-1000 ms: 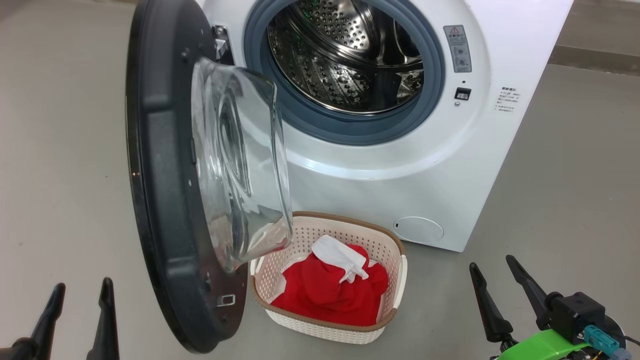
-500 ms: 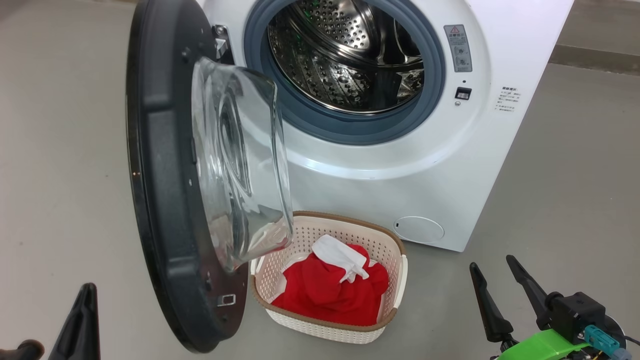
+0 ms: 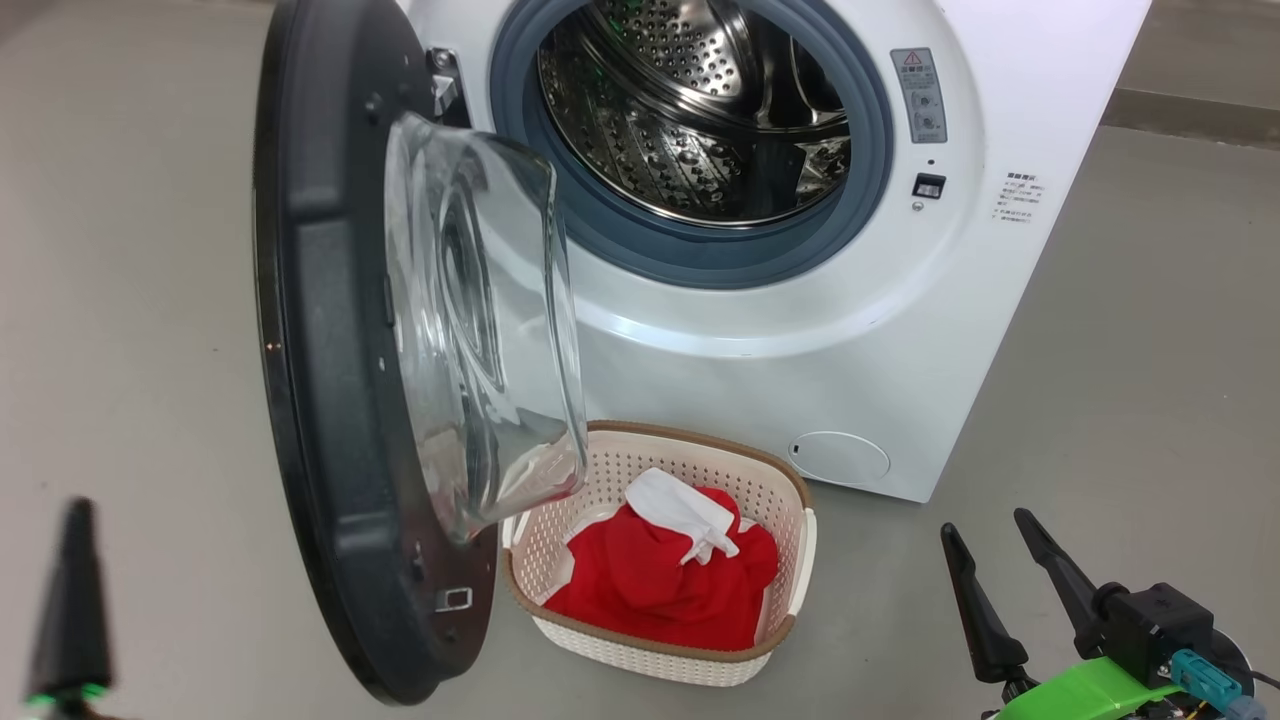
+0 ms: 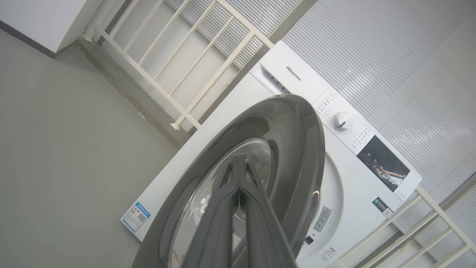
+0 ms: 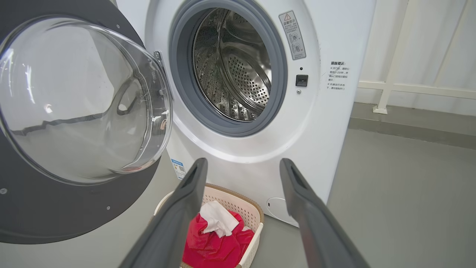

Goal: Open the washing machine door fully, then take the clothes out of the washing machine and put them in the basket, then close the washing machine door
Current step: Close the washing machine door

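The door looks stiff and heavy; its glass seems slippery, so push the black rim near 7 o'clock. Left hand together, empty; right hand apart.

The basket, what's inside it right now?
Inside the basket lie bunched red clothes with a white cloth on top. They cover most of its floor, so anything beneath them is hidden. The door overlaps its far left corner in the head view.

Glossy steel drum, clear glass door — soft red cloth in perforated plastic basket
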{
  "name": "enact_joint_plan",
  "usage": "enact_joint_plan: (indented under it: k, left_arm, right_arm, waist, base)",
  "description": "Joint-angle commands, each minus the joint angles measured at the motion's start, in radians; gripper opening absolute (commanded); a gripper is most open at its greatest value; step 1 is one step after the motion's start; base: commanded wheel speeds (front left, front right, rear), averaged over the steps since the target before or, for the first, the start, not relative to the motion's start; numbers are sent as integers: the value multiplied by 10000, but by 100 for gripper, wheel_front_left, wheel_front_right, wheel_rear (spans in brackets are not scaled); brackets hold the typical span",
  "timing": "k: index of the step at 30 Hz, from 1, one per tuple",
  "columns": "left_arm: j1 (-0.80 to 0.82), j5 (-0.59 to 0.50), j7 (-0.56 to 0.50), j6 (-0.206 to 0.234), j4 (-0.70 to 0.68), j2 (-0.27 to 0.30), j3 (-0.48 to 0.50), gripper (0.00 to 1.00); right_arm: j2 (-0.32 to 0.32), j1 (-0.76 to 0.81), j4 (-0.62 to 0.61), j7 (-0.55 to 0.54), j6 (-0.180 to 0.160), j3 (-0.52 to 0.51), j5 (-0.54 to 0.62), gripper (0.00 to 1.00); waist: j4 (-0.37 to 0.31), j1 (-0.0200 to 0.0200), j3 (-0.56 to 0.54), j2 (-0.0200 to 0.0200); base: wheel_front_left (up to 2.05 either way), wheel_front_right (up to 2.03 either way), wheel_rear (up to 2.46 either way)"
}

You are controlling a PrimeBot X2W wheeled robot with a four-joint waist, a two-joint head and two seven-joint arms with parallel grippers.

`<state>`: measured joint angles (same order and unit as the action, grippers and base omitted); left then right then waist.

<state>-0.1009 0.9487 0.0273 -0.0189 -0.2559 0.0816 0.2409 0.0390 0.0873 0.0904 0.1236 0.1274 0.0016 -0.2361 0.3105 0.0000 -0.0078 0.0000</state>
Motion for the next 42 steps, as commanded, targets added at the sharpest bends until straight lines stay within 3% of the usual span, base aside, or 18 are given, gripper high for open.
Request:
enact_joint_plan:
  k: [1,8,14,24,42]
  left_arm:
    - [585,609,-69,-117,-326,65,536,0]
    - [1381,4620,-1077,-93,-44,-63,1752,0]
    - [1689,6251,-2152,210,787,14,1840,0]
    - [1570,6938,-3559,133,1460,153,1121,0]
    - [1114,7226,-4701,-134,1480,177,406,0]
  right_arm:
    - [112,-264,-289,73,33,179,15,100]
    - [112,-322,-287,99,33,183,-21,100]
    - [112,-416,-298,135,33,194,-68,100]
    - [112,-562,-284,141,33,180,-27,100]
    - [112,-701,-212,190,33,238,-29,100]
  waist:
    - [-6,0,4,0]
    - [-84,0,73,0]
    - [-252,0,217,0]
    - [-499,0,468,0]
    - [-724,0,607,0]
  base:
    - [0,0,0]
    - [0,0,0]
    - [0,0,0]
    - [0,0,0]
    - [0,0,0]
